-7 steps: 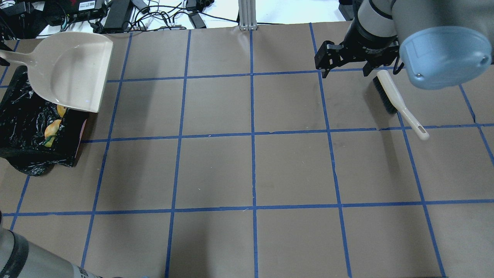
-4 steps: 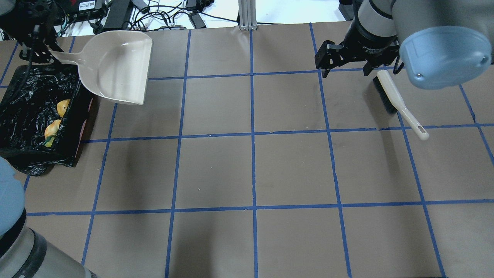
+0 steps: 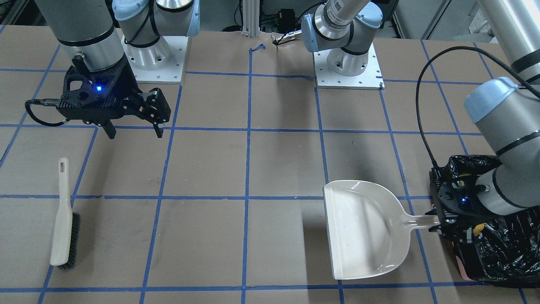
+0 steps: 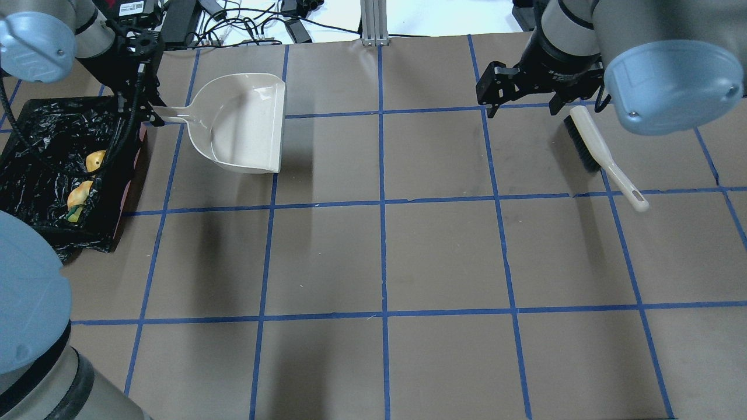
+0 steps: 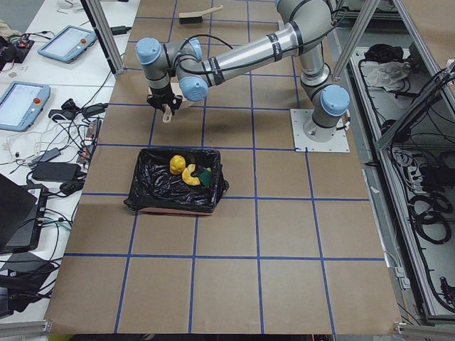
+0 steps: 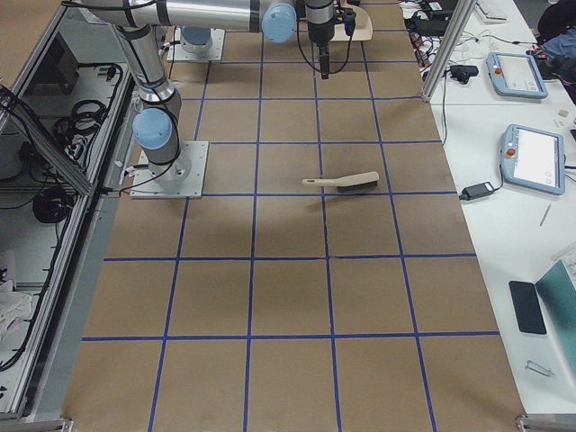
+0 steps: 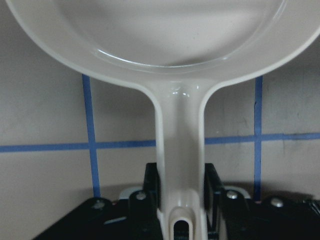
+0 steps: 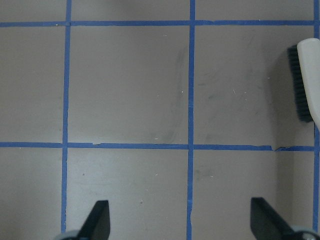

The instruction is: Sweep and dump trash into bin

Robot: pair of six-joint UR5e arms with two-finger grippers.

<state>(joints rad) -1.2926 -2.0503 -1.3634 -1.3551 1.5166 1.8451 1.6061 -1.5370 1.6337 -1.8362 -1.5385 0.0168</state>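
Note:
The bin [image 4: 41,134], a box lined with black plastic, stands at the table's left edge and also shows in the front view [image 3: 502,253] and the left view [image 5: 160,186]. Yellow and orange trash pieces [image 4: 79,196] [image 5: 178,165] lie inside it; I cannot tell them apart. My left gripper [image 4: 150,114] [image 3: 438,220] [image 7: 181,200] is shut on the handle of the beige dustpan [image 4: 248,125] [image 3: 367,228] [image 7: 160,30]. The pan is empty and held low over the table just right of the bin. My right gripper [image 4: 522,106] [image 3: 135,131] [image 8: 182,220] is open and empty, above the table beside the brush.
A beige hand brush with dark bristles [image 4: 601,151] [image 3: 63,219] [image 6: 346,183] [image 8: 305,85] lies on the table at the right. Cables and boxes [image 4: 175,20] sit beyond the far edge. The robot bases [image 3: 346,63] stand at the near side.
My left arm has carried the dustpan to the right, from over the bin to over the table beside it. The right arm and the brush have not moved.

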